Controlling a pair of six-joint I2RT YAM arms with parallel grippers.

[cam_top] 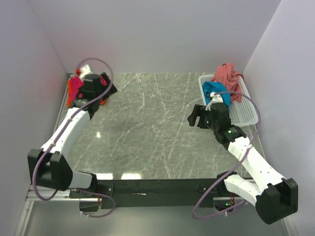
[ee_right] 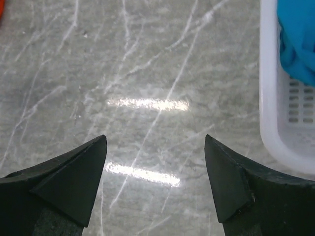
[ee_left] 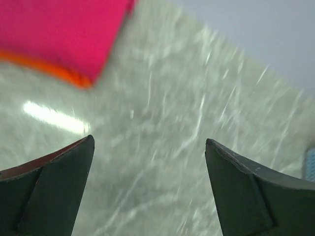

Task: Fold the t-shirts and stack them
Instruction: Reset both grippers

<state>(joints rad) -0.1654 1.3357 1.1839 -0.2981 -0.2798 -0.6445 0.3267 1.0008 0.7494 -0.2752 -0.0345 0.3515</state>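
Observation:
The magenta-red t-shirt (cam_top: pixel 75 87) lies folded at the table's far left corner on top of the orange t-shirt (cam_top: pixel 103 102), whose edge peeks out beneath. In the left wrist view the magenta shirt (ee_left: pixel 59 34) sits top left with the orange edge (ee_left: pixel 54 71) under it. My left gripper (cam_top: pixel 106 88) (ee_left: pixel 147 142) is open and empty, just right of that stack. The teal t-shirt (cam_top: pixel 216 92) (ee_right: pixel 298 39) and the dusty pink t-shirt (cam_top: pixel 227 76) lie crumpled in the white basket. My right gripper (cam_top: pixel 194 116) (ee_right: pixel 155 140) is open and empty over bare marble, left of the basket.
The white mesh basket (cam_top: pixel 243 112) (ee_right: pixel 275 123) stands at the far right by the wall. Walls close the table on the left, back and right. Grey marble tabletop (cam_top: pixel 147 123) lies between the two arms.

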